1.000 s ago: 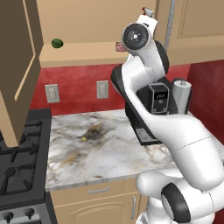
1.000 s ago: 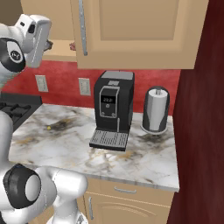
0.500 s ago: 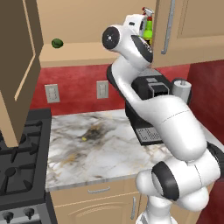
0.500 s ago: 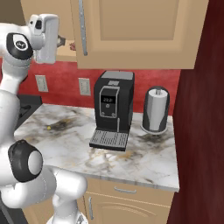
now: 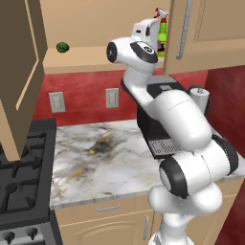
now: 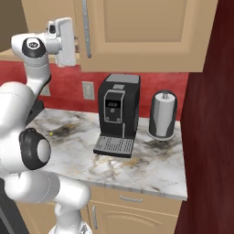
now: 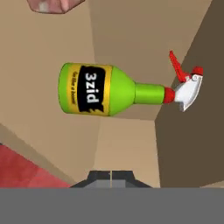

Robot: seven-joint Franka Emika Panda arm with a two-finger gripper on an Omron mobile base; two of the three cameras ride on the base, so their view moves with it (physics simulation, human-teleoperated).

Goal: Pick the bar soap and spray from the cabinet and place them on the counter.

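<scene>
Jaws pressed together, gripping nothing: our gripper (image 7: 111, 176) points into the cabinet (image 5: 95, 28). Ahead of the tips stands the spray (image 7: 107, 90), apart from them; the bar soap (image 7: 52, 4) sits beyond the bottle's base. We judge we're lining up for the spray, so the jaws must open before closing in. The label reads "3zid"; the smaller print is unreadable.

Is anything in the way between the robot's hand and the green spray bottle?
No, nothing visible is. In the hand view the spray sits straight ahead of the gripper, with only bare cabinet wood between them. The jaws are shut, so they would need to open before grabbing it.
</scene>
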